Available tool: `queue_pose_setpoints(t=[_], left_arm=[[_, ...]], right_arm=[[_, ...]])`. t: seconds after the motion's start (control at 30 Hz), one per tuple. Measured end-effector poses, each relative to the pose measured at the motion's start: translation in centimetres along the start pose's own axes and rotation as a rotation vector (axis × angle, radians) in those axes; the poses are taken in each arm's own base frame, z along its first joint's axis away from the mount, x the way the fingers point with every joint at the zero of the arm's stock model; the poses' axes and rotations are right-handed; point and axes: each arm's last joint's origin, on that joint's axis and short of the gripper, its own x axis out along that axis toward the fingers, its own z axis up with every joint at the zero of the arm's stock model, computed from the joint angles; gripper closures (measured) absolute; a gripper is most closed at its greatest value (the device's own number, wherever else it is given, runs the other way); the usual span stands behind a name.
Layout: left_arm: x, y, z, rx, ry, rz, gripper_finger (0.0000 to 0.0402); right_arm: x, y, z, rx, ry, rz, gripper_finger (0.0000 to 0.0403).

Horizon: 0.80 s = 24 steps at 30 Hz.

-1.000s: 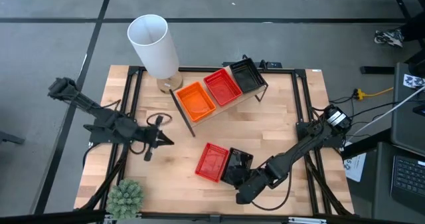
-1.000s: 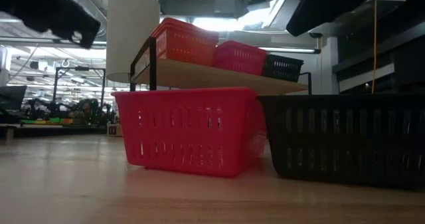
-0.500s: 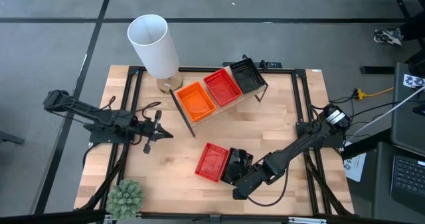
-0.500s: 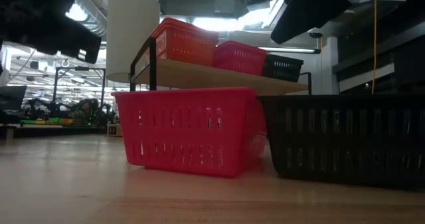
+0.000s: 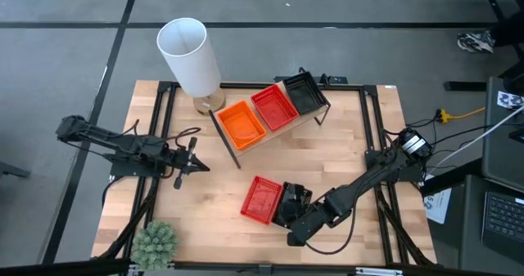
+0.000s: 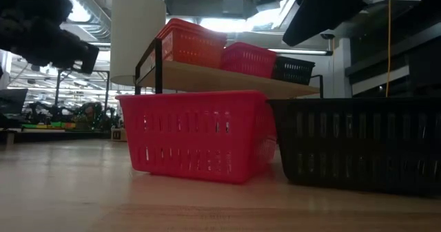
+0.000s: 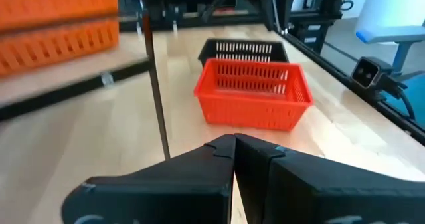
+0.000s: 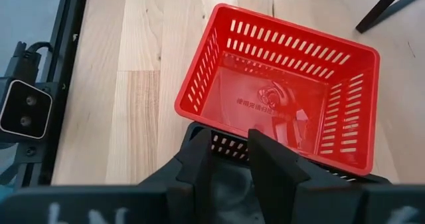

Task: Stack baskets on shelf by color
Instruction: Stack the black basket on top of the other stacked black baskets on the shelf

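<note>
The shelf (image 6: pixel 227 82) stands at the far middle of the table and carries an orange basket stack (image 5: pixel 241 122), a red one (image 5: pixel 273 108) and a black one (image 5: pixel 301 94). A loose red basket (image 5: pixel 262 200) and a loose black basket (image 5: pixel 295 198) stand side by side on the table near its front edge. My right gripper (image 5: pixel 286 209) is down at the black basket and part open. My left gripper (image 5: pixel 201 165) is shut and empty, above the table left of the shelf, pointing toward the two loose baskets (image 7: pixel 252 94). My right gripper comes down slanting from the table's near right toward the black basket. Its black mesh wall (image 8: pixel 229 144), on the side next to the red basket, shows between the two fingers (image 8: pixel 199 159). The fingers are not yet touching the basket. The basket stands on the table (image 6: pixel 358 146).
A tall white cylinder (image 5: pixel 190 55) stands at the far left corner beside the shelf. A green spiky plant (image 5: pixel 155 242) sits at the near left corner. A small camera block (image 8: pixel 23 108) sits at the table's front edge. Bare wood lies between the shelf and the loose baskets.
My left gripper has drawn back a little toward the table's far left and has stayed shut. My right arm has shifted slightly over the black basket. Both loose baskets have kept their places.
</note>
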Motion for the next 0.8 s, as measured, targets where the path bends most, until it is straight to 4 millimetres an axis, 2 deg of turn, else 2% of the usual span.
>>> queue_pose_setpoints(t=[0.13, 0.5, 0.8], left_arm=[[-0.6, 0.0, 0.3, 0.062, -0.048, 0.003, 0.0402], [-2.1, 0.1, 0.5, 0.068, -0.119, 0.008, 0.0402], [-1.8, 0.1, 0.2, 0.099, -0.178, -0.005, 0.0401]], right_arm=[[0.0, 0.0, -0.1, 0.028, 0.006, -0.003, 0.0304], [0.0, 0.0, 0.0, 0.076, 0.004, -0.001, 0.0304], [0.0, 0.0, 0.0, 0.076, 0.002, 0.0, 0.0304]])
